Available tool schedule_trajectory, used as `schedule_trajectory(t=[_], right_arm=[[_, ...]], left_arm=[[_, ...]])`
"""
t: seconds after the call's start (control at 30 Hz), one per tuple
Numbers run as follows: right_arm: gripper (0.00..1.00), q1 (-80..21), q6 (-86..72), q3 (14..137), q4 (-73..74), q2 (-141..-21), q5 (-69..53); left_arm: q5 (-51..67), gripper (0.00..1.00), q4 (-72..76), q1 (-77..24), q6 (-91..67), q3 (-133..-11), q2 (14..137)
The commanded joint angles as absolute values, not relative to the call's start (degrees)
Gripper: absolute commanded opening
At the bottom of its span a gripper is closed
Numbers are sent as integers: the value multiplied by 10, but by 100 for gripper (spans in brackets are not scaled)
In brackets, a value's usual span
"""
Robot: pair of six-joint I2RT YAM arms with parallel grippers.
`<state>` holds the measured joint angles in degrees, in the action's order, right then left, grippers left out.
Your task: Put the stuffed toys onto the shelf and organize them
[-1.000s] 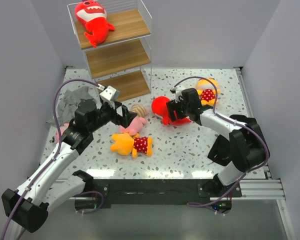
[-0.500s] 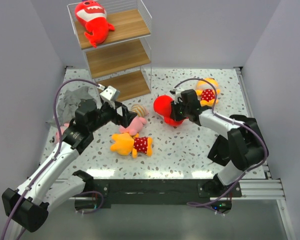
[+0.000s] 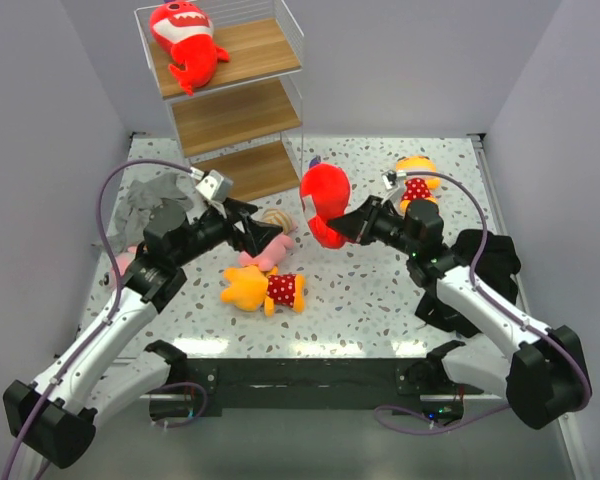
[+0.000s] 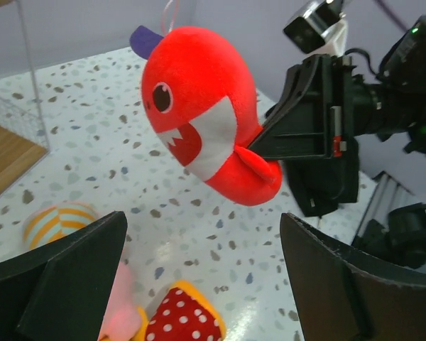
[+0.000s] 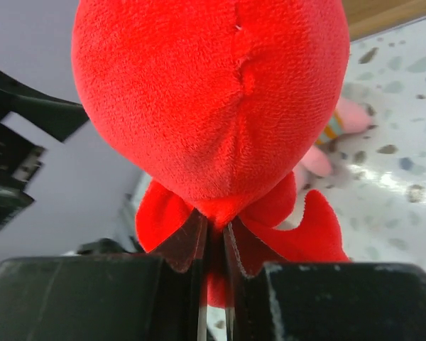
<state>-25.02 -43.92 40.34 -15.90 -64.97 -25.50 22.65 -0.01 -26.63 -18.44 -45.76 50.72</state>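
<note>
Top external view shows one red shark (image 3: 187, 42) on the top board of the shelf (image 3: 235, 115) — the only toy placed. The right hand (image 3: 348, 224) is clenched on the second shark (image 3: 323, 200), held off the counter (image 3: 380, 290) near the shelf. The left hand (image 3: 263, 232) is released, spread above a pink toy (image 3: 272, 247). A yellow toy (image 3: 265, 288) and its twin (image 3: 415, 185) lie unplaced — most of the job is left.

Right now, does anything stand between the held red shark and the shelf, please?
Nothing loose does: the red shark, clamped in the jaws of the right gripper, hangs beside the shelf, whose own wire side faces it.
</note>
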Motion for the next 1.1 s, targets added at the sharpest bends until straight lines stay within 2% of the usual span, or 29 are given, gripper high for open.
schedule_trajectory(t=[0.0,0.13,0.43,0.83,1.07], right_arm=[[10,-250,-649,360,-387,-618,-286],[10,-250,-745,347,-493,-610,-285],[11,-250,-880,314,-687,-651,-277],[11,-250,-869,314,-682,-653,-272],[11,-250,-867,314,-671,-643,-270]], left_arm=[[322,93,162,-264,-323,-421,490],[359,92,275,-265,-381,-405,511],[396,85,413,-270,-474,-423,596],[339,81,336,-335,-404,-497,646],[314,73,301,-349,-363,-518,667]])
